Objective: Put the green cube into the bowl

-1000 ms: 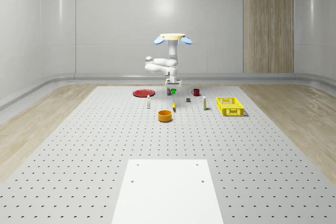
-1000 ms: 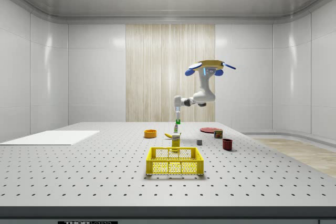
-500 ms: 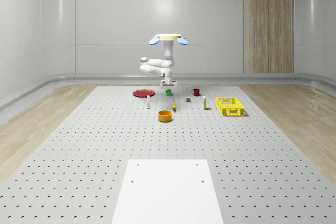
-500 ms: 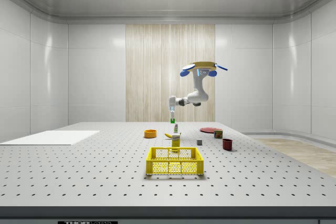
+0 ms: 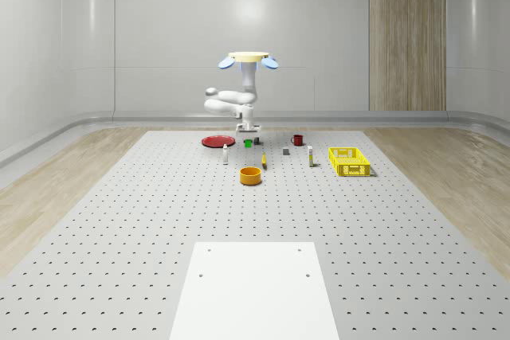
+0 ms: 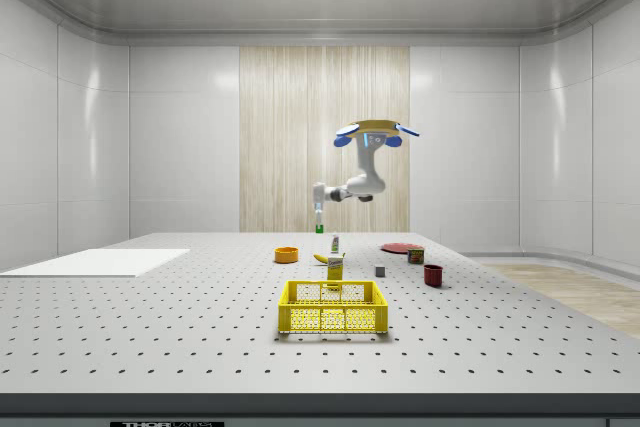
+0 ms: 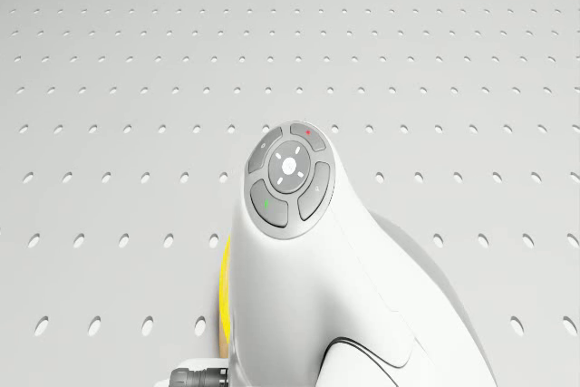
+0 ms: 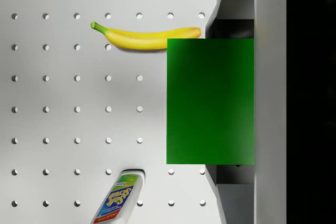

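**Cube held in the air, behind the bowl**

The table (image 5: 119, 220) is a wide grey board with rows of holes, and a white sheet (image 5: 255, 288) lies on its near end in the whole-scene view. The bowl (image 5: 251, 175) is the landmark here; all places are given from it.

The drone (image 5: 248, 59) hovers high above the table, behind the bowl in the whole-scene view and a little to that view's left of it. In the side view the drone (image 6: 375, 132) is up and to that view's right of the bowl (image 6: 287, 255). The arm (image 5: 225, 104) hangs below the drone, bends sideways and then points down.

The yellow crate (image 5: 349, 162) stands well to the whole-scene view's right of the bowl. The red plate (image 5: 216, 142) lies behind the bowl, to that view's left. A red cup (image 5: 297, 140) stands behind the bowl, to that view's right.

The gripper (image 5: 249, 136) is in the air behind the bowl, and its fingers pinch the cube (image 5: 248, 143), which is off the table. In the side view the cube (image 6: 319, 229) is above the bowl and to that view's right. The wrist view shows the cube (image 8: 210, 100) against a finger (image 8: 270, 98).

A banana (image 8: 147, 38) and a bottle (image 8: 118, 199) lie on the table below the cube.
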Tool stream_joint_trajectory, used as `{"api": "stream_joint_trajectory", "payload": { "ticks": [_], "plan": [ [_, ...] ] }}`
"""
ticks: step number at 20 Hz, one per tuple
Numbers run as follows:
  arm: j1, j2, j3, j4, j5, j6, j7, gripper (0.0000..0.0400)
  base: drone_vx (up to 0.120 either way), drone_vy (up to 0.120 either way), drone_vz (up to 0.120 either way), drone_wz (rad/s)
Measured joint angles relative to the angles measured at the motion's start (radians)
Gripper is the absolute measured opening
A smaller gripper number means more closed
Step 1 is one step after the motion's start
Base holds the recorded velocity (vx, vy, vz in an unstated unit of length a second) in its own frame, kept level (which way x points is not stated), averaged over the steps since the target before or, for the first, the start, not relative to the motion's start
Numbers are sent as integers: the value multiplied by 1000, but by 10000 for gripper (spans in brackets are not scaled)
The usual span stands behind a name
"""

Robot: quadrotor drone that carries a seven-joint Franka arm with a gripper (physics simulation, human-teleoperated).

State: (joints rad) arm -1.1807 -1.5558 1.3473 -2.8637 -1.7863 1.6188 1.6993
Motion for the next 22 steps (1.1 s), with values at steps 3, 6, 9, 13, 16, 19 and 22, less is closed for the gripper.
{"api": "stream_joint_trajectory", "payload": {
  "ticks": [3, 6, 9, 13, 16, 19, 22],
  "plan": [
    [0, -1, 0, 0, 0, 1, 0, 252, 120, 0, 0, 0],
    [-1, -2, 0, 0, 1, 2, 0, 252, 120, 0, 0, 0],
    [-1, -3, 0, 0, 1, 3, 1, 252, 120, 0, -40, 0],
    [-1, -5, 1, 0, 2, 5, 1, 252, 120, 50, -30, 0],
    [-1, -6, 1, 0, 2, 5, 1, 252, 120, 13, -13, 0],
    [-2, -7, 1, 0, 3, 6, 1, 252, 120, 0, -120, 0],
    [-2, -8, 1, 0, 3, 7, 1, 252, 120, 0, -93, 0]
  ]
}}
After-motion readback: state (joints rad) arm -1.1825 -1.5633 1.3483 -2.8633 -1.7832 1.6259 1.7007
